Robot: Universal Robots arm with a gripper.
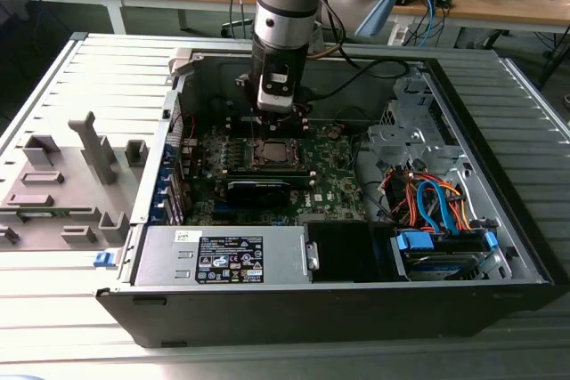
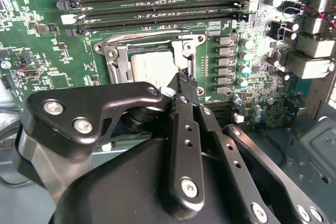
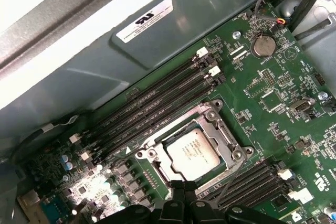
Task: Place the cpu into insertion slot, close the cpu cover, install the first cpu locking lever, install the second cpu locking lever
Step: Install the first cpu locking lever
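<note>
The cpu (image 3: 194,152) lies flat in the insertion slot (image 1: 273,154) on the green motherboard, its silver top showing through the window of the cpu cover (image 3: 212,123). The cover frame lies down over the chip in both wrist views, cpu (image 2: 151,69) and cpu cover (image 2: 184,45). My gripper (image 2: 185,83) hangs just above one edge of the socket, its black fingers (image 2: 186,129) brought together with nothing seen between them. In the exterior view the gripper (image 1: 273,122) stands straight over the socket. Its tips (image 3: 185,188) sit at the socket's near edge in the first wrist view.
Long black memory slots (image 3: 157,103) run beside the socket toward the case wall (image 3: 157,40). A long black card (image 1: 267,191) lies in front of the socket, a power supply (image 1: 223,260) below it, coloured cables (image 1: 432,202) at the exterior view's right. Grey fixtures (image 1: 71,175) stand outside the case.
</note>
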